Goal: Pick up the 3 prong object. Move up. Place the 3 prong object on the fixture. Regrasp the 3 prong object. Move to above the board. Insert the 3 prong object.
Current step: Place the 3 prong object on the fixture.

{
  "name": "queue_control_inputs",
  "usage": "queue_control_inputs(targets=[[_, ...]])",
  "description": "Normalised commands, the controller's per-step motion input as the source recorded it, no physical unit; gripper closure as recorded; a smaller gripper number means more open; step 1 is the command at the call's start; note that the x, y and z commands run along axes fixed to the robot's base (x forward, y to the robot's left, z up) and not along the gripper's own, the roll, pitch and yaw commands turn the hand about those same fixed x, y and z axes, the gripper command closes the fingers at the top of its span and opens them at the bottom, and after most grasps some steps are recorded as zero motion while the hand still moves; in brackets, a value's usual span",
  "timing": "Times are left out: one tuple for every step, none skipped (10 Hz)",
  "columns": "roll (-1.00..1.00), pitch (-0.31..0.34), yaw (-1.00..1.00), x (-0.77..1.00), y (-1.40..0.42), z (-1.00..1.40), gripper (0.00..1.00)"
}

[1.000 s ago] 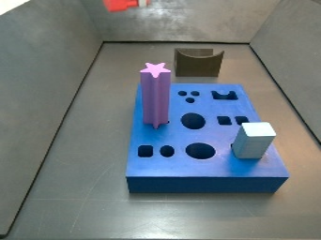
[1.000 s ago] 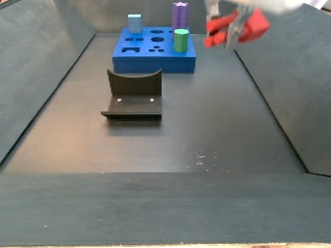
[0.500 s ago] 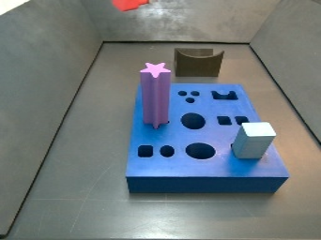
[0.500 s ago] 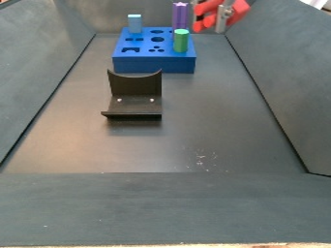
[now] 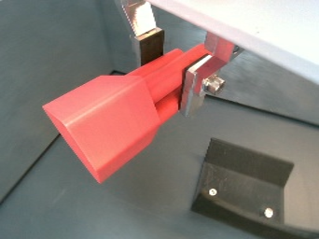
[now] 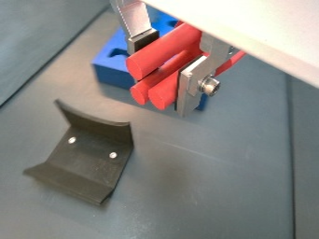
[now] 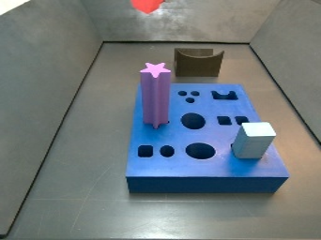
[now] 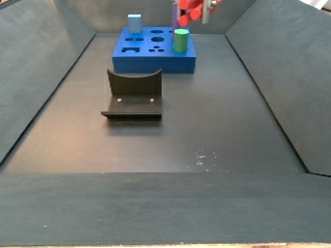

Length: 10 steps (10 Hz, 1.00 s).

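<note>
My gripper (image 5: pixel 173 67) is shut on the red-orange 3 prong object (image 5: pixel 106 117), its silver fingers (image 5: pixel 196 86) clamping the prong end. The other wrist view shows the same gripper (image 6: pixel 165 63) with the prongs (image 6: pixel 137 79) sticking out between the plates. In a side view the 3 prong object (image 7: pixel 148 6) hangs high at the upper edge, beyond the fixture (image 7: pixel 198 62). In the opposite side view the gripper (image 8: pixel 193 10) is high at the upper edge. The dark fixture (image 8: pixel 134 94) stands on the floor in front of the board (image 7: pixel 207 183) and shows in both wrist views (image 5: pixel 249 182) (image 6: pixel 81 154).
A tall purple star-topped post (image 7: pixel 156 94) and a pale grey cube (image 7: pixel 253 141) stand in the board. A green cylinder (image 8: pixel 183 41) stands at one board corner. Sloped dark walls close in the floor on both sides.
The gripper with the 3 prong object has moved sideways along the top of both side views, away from the side wall. The fixture and board have not moved.
</note>
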Motion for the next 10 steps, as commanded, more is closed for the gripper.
queue_control_inputs(targets=[[0.29, 0.243, 1.0, 1.0, -0.12, 0.03, 1.0], [0.33, 0.26, 1.0, 1.0, -0.11, 0.03, 1.0], [0.34, 0.245, 0.86, 1.0, -0.09, 0.02, 1.0], [0.32, 0.209, 0.7, 1.0, -0.08, 0.02, 1.0], [0.26, 0.144, 0.42, 1.0, -0.07, 0.02, 1.0], [-1.0, -0.082, 0.24, 1.0, 0.66, -0.18, 1.0], [-1.0, -0.085, 0.18, 1.0, 0.69, -0.19, 1.0], [-1.0, -0.084, 0.17, 1.0, 0.66, -0.17, 1.0], [-1.0, -0.069, 0.16, 1.0, 0.51, -0.11, 1.0], [-1.0, -0.05, 0.15, 0.93, 0.33, -0.09, 1.0]])
